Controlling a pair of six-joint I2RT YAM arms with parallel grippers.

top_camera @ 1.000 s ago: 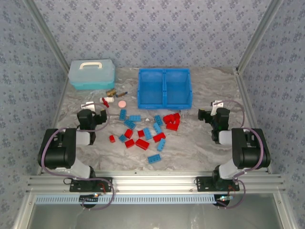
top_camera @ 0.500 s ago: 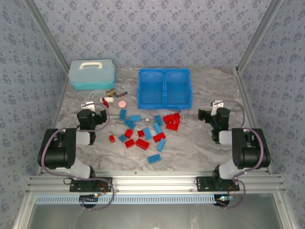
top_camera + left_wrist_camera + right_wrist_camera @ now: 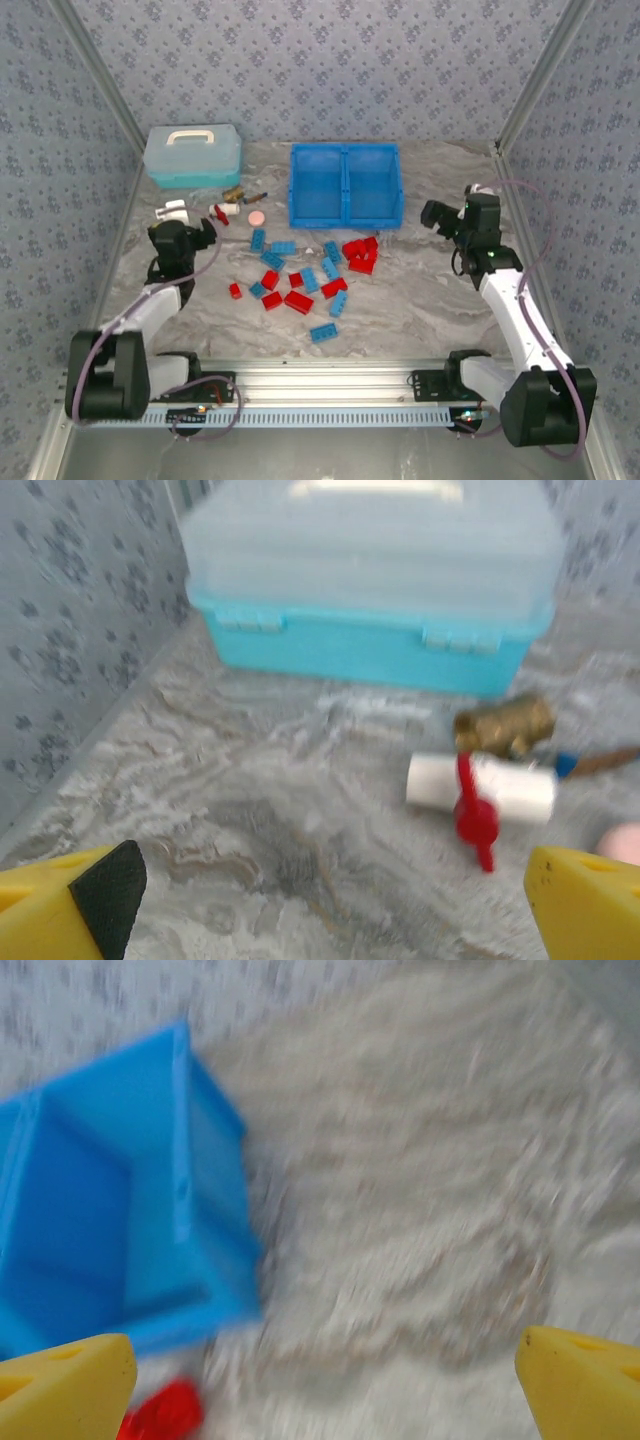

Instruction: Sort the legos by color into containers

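Across table (image 3: 420, 300), red and blue legos (image 3: 298, 301)

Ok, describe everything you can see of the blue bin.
The blue bin is bright blue, smooth plastic by its look, open-topped, with a centre wall splitting it into two oblong compartments, both empty. It stands upright on the marbled table, at the back and right of centre. Red legos lie just in front, not touching it.

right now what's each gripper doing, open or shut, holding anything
Left gripper: open, holding nothing.
Right gripper: open, holding nothing.
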